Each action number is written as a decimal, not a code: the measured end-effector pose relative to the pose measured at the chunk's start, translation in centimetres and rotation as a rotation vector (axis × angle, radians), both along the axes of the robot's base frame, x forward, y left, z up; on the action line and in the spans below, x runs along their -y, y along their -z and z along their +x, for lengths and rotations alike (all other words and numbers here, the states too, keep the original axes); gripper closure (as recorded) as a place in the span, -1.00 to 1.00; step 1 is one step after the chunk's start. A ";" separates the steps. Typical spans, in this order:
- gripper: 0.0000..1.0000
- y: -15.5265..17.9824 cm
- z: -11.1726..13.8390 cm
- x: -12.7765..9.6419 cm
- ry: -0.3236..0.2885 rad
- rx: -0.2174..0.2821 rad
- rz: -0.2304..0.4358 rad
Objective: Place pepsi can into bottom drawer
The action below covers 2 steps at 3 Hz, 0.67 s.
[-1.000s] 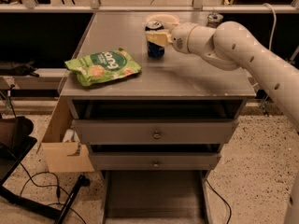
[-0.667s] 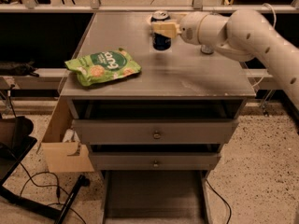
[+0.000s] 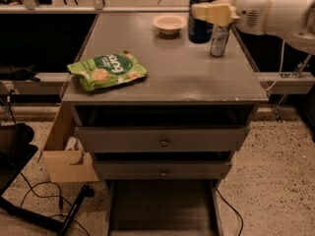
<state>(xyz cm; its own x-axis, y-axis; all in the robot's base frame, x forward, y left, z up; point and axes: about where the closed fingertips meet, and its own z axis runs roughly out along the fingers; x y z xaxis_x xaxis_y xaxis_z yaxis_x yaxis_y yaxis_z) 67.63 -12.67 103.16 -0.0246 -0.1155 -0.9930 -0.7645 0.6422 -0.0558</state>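
Now the tool (image 3: 205, 12) is seen at the far right of the worktop (image 3: 187, 77), clamped on the pepsi can (image 3: 199, 31), which has been carried higher up and to the right than a moment ago. A pale bowl (image 3: 169, 23), just left of the tool, and a slim silver can (image 3: 219, 39), just under it, are now uncovered. Far below the tool, the bottom drawer (image 3: 162, 208) is pulled open.

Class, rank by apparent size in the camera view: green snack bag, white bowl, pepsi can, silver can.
Green snack bag
pepsi can, held by the gripper at the upper right
white bowl and silver can: too alike to rank
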 end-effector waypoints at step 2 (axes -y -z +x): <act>1.00 4.7 -15.7 10.9 0.083 -0.123 -0.088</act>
